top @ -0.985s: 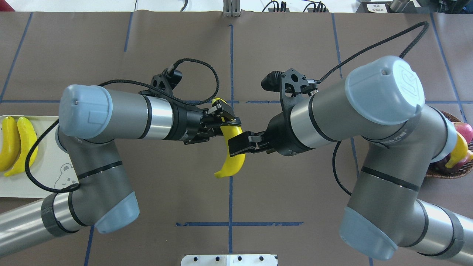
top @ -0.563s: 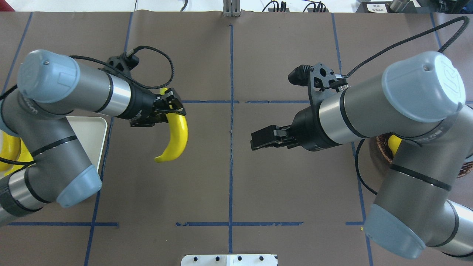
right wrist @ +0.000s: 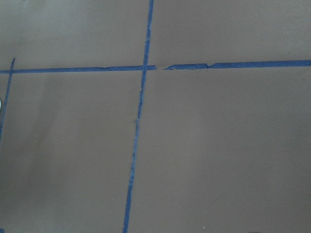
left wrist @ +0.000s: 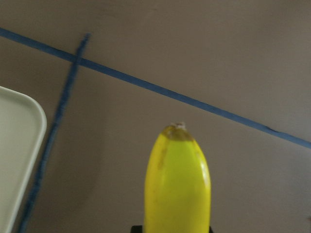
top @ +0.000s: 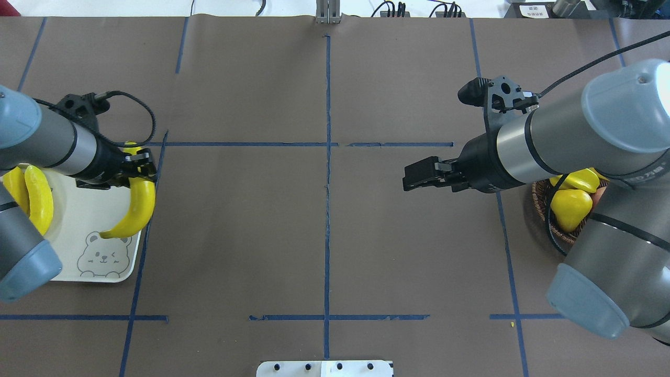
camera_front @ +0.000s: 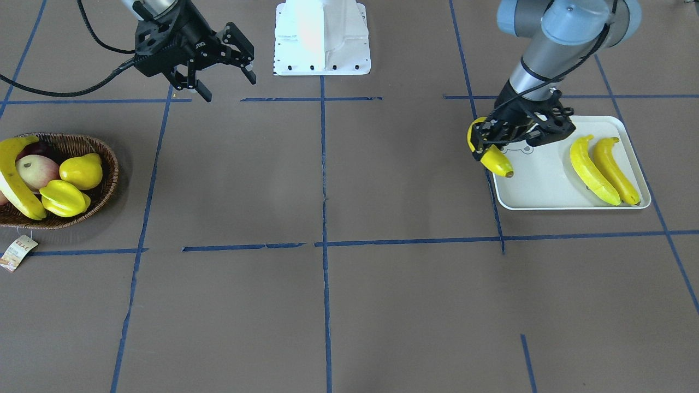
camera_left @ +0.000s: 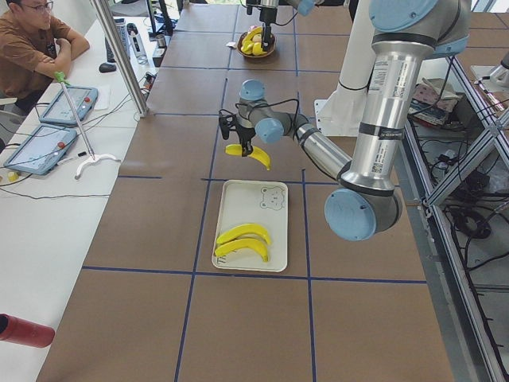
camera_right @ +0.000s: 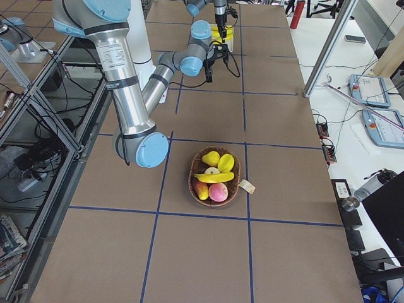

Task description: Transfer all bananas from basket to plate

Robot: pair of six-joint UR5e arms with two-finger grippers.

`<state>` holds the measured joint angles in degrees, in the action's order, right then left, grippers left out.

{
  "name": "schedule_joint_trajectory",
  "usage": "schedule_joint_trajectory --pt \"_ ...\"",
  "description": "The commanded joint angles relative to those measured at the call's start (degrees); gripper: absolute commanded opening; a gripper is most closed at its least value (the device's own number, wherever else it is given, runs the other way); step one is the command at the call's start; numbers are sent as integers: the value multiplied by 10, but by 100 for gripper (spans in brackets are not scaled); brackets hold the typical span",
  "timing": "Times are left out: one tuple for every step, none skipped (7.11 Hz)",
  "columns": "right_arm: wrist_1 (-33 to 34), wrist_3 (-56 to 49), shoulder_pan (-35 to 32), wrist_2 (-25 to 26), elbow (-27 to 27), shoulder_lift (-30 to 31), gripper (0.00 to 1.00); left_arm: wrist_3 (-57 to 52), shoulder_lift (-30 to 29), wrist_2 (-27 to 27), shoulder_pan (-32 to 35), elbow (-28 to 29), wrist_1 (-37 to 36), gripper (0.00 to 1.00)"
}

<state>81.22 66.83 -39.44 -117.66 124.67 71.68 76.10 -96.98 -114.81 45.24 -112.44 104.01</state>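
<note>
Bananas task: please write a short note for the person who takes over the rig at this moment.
Left gripper: jaws shut on a banana, held in the air at the edge of the plate.
Right gripper: jaws open, empty, over the table.
Done: two bananas lie on the plate.
To do: set the held one down, then move the last banana from the basket.
</note>
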Motion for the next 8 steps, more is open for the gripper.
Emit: schedule_joint_trajectory --pt "1 -8 -18 2 -2 28 100 -66 70 2 26 3 -3 0" --pt "1 -8 -19 2 -2 31 100 -79 84 13 31 8 -2 0" --pt "1 -7 -20 2 -1 33 100 -80 83 27 29 17 -2 0" --pt "1 -8 -20 3 -2 36 100 -81 76 27 29 42 3 1" --pt "1 -8 -26 1 -1 41 100 -80 75 33 28 52 4 20" --pt "1 -9 -28 1 -1 41 100 -81 76 38 28 56 5 82" --pt "1 -9 -32 0 -1 43 100 -81 84 42 30 55 11 99" --pt "2 -13 -46 -5 -1 50 100 -80 84 42 30 54 26 99"
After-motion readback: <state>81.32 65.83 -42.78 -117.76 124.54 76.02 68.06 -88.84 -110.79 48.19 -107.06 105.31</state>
